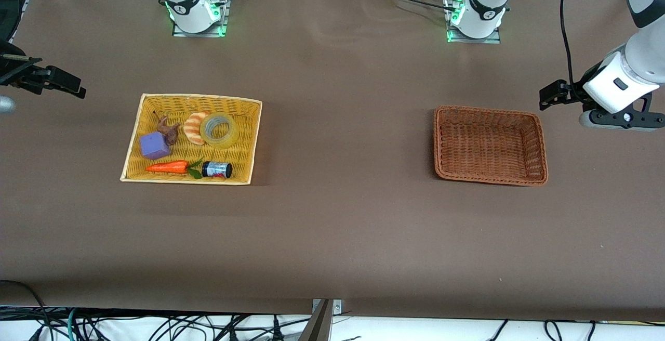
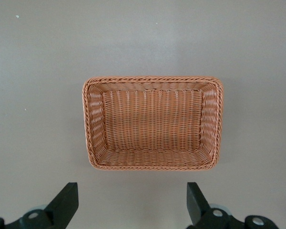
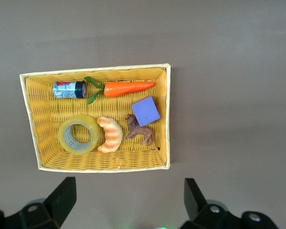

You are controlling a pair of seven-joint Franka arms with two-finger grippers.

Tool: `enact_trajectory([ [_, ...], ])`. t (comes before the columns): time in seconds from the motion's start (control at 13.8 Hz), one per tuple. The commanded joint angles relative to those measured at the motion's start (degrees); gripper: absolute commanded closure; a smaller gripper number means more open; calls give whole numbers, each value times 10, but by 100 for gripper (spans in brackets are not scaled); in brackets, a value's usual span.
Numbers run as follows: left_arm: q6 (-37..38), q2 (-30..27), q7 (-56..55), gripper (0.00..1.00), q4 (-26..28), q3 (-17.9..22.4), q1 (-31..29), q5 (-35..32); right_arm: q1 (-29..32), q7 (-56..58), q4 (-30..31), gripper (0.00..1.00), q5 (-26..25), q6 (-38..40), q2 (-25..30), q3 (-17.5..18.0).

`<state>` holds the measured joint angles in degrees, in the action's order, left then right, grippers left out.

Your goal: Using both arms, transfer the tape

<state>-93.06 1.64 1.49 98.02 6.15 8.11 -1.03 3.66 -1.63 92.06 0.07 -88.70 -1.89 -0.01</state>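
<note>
The tape (image 1: 220, 130), a translucent yellowish roll with a grey core, lies flat in the yellow woven tray (image 1: 200, 97), beside a striped croissant toy (image 1: 195, 128). It also shows in the right wrist view (image 3: 79, 134). My right gripper (image 1: 72, 85) hangs open and empty above the table at the right arm's end, off to the side of the tray. In its wrist view (image 3: 128, 200) the jaws stand wide apart. My left gripper (image 1: 550, 95) hangs open and empty at the left arm's end, beside the brown basket (image 1: 488, 109). Its own view (image 2: 132, 205) shows wide jaws.
The tray also holds a purple cube (image 1: 154, 145), a brown animal toy (image 1: 168, 129), a carrot (image 1: 169, 167) and a small can (image 1: 216, 169). The brown basket (image 2: 152, 79) holds nothing. Bare brown table lies between tray and basket.
</note>
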Motion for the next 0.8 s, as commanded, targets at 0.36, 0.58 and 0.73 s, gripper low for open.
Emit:
enact_trajectory([
  [0.36, 3, -8, 17, 0, 9, 0, -5, 11, 7, 4, -26, 0, 4, 5, -15, 5],
  [0.58, 3, -8, 17, 0, 9, 0, -5, 11, 7, 5, -27, 0, 4, 5, -16, 5],
  [0.73, 3, -8, 17, 0, 9, 0, -5, 11, 7, 4, -27, 0, 4, 5, -16, 6],
])
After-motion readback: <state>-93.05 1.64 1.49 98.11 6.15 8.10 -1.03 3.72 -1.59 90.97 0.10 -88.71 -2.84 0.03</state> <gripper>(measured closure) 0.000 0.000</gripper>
